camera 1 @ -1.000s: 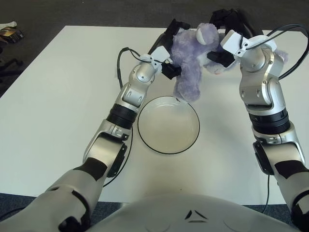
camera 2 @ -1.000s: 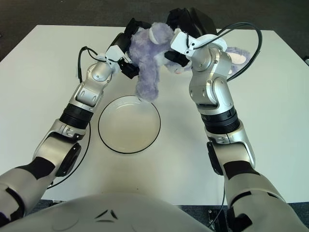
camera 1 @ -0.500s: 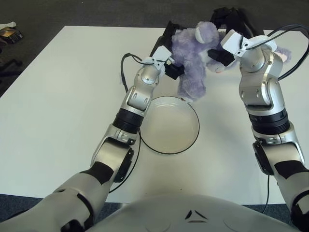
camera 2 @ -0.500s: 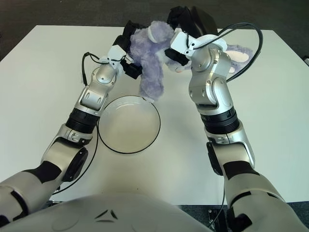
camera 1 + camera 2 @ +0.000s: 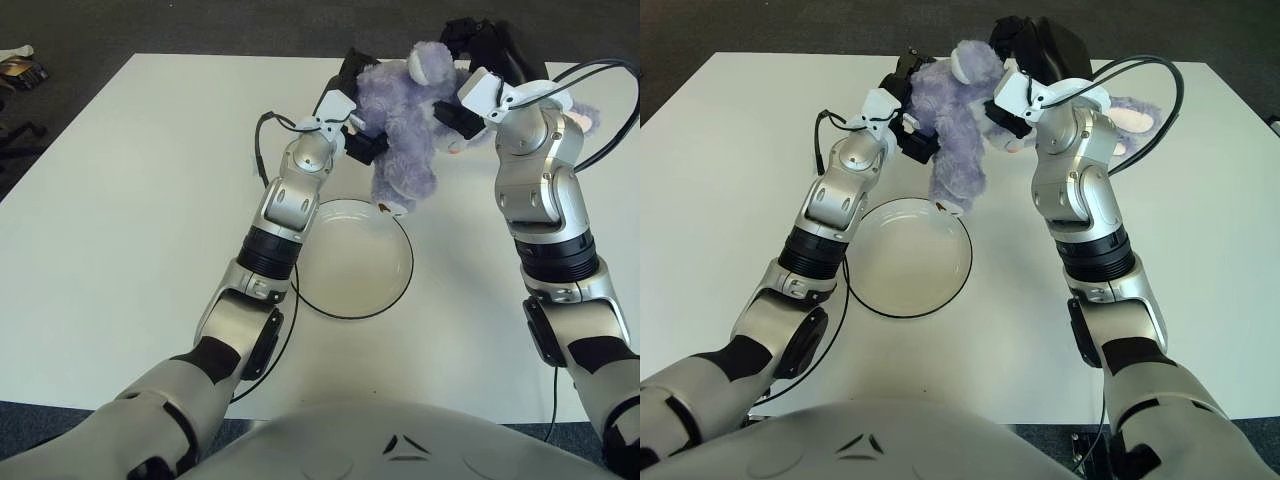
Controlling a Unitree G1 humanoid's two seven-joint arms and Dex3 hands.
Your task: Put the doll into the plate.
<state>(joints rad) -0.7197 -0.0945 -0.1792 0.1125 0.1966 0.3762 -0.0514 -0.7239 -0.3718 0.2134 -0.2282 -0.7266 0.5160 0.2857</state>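
Both hands, left hand [image 5: 352,138] and right hand [image 5: 462,108], clasped the doll [image 5: 403,120] from either side, lifting it just beyond the plate [image 5: 405,282].

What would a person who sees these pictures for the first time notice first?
The fluffy purple plush doll stands out most: it is held up between the left robot hand and the right robot hand at the far side of the white table. Just below its dangling foot lies the shallow round white plate with a dark rim, which holds nothing yet.
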